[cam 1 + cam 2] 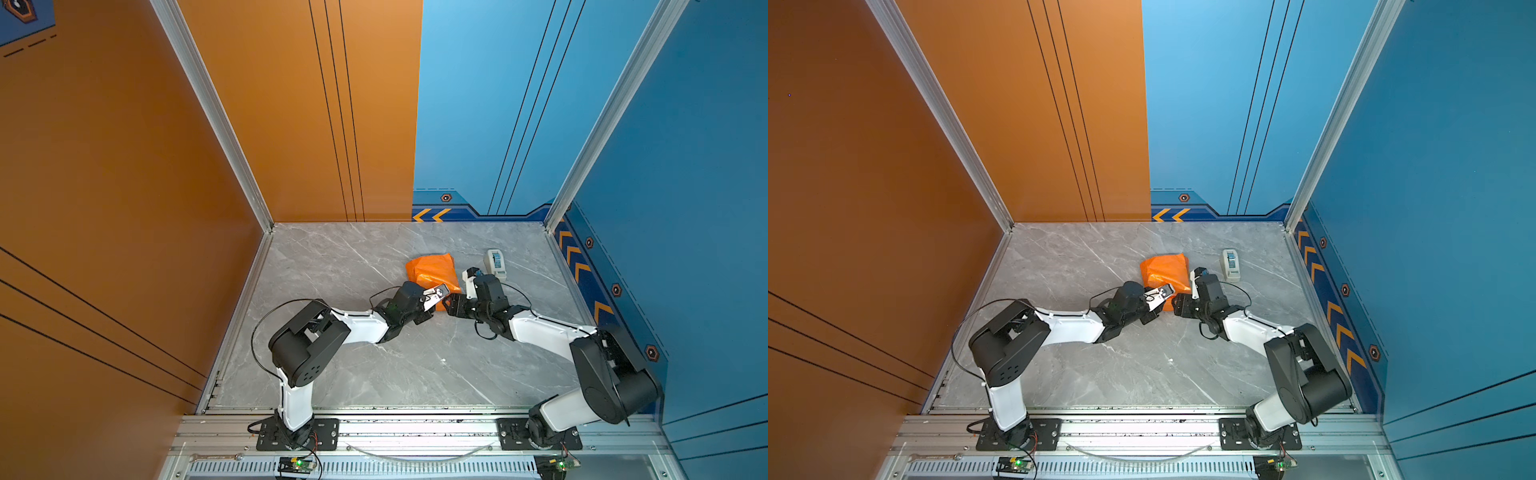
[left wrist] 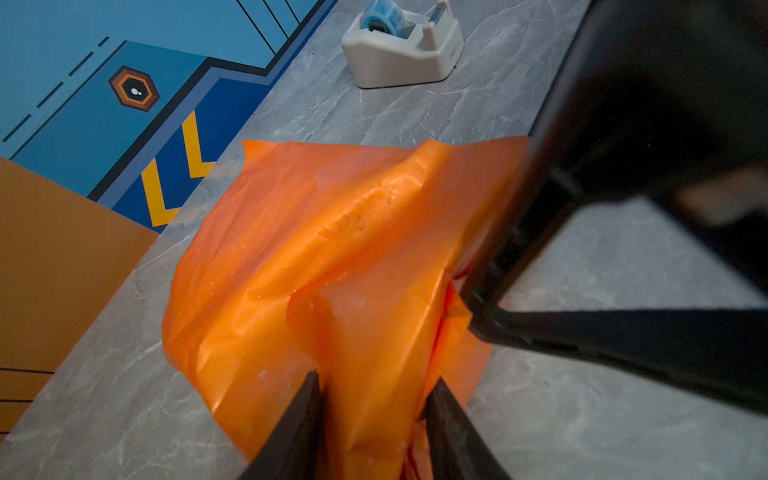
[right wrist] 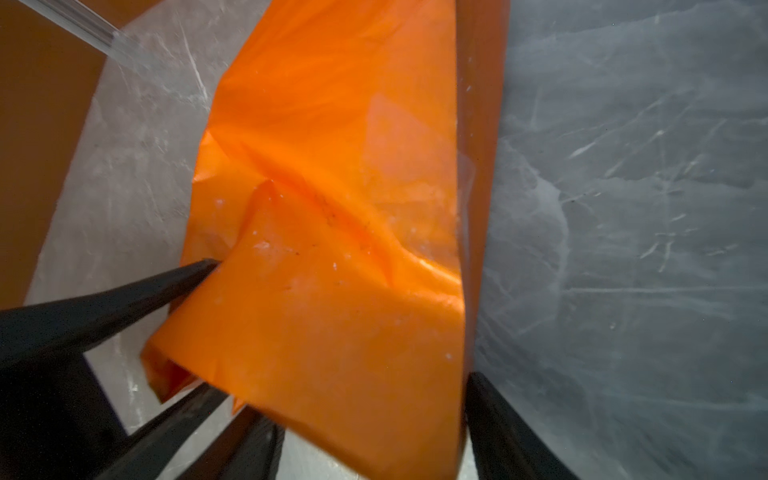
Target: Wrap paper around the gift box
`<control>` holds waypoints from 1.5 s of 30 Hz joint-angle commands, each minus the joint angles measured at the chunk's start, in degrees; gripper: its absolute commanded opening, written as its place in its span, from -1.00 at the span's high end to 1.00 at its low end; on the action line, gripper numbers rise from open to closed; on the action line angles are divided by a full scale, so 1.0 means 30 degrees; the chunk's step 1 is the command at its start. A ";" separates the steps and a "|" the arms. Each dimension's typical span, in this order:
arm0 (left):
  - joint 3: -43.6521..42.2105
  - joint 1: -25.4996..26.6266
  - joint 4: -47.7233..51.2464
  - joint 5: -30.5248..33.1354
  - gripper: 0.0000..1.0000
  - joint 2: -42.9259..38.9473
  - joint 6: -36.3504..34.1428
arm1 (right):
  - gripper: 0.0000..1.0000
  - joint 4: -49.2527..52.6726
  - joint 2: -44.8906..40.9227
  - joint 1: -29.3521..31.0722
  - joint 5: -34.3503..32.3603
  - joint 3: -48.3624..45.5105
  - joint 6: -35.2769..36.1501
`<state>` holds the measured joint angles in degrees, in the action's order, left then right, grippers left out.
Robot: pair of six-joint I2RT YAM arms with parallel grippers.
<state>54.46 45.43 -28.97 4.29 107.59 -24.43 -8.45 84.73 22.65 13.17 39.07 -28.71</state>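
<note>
Grey marble-patterned tabletop [image 1: 374, 365] is filling the cell floor, and we are starting at the near edge. A silver aluminium rail [image 1: 415, 432] is carrying both arm bases there, and a small steel wrench [image 1: 216, 457] is lying flat beside them.

Both white-and-black arms are bending inward and meeting just past mid-table. The left gripper [image 1: 439, 293] is pointing in from the left. In its wrist view its two black fingers [image 2: 299, 415] are standing partway apart, squeezing a raised fold of the creased, glossy bright orange paper [image 2: 332, 249] between them. So it is gripping that fold.

The right gripper [image 1: 449, 308] is facing it from the right, very close. In its own wrist view its fingers [image 3: 498, 424] are spread wide and straddling the near end of the sheet. Whether they are pressing it or only flanking it, I cannot tell.

In both top views the paper is lying as a rumpled bundle just beyond the two grippers, a little right of the table's middle, orange face outward. Further back and to the right, a small white-grey plastic tape dispenser [image 1: 495, 262] with a blue roll is standing near the bundle but apart from it. Behind everything, a flat orange wall panel [image 1: 291, 124] and a blue wall panel [image 1: 498, 104] are closing the scene.
</note>
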 commanded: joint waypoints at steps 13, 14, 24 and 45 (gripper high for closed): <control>-0.0925 -0.0334 0.4273 -0.1061 0.21 0.1657 0.1533 | -0.24 0.7840 -0.3290 -0.8954 0.8709 0.3455 0.3124; -0.0900 -0.0361 0.4295 -0.1136 0.21 0.1667 0.1575 | -0.16 0.8390 -0.2619 -0.9782 0.9256 0.4115 0.3575; -0.0896 -0.0480 0.4277 -0.1461 0.21 0.1666 0.1693 | 0.00 1.1077 0.3965 -1.2554 0.9874 0.9315 0.6375; -0.0707 -0.0667 0.4295 -0.1520 0.21 0.1699 0.1755 | 0.11 1.4697 1.2642 -1.3104 1.3266 1.7281 1.0434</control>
<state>54.48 44.29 -29.52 1.30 107.63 -21.54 31.09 121.27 -16.82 50.94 88.84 -0.43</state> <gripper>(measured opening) 0.397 0.447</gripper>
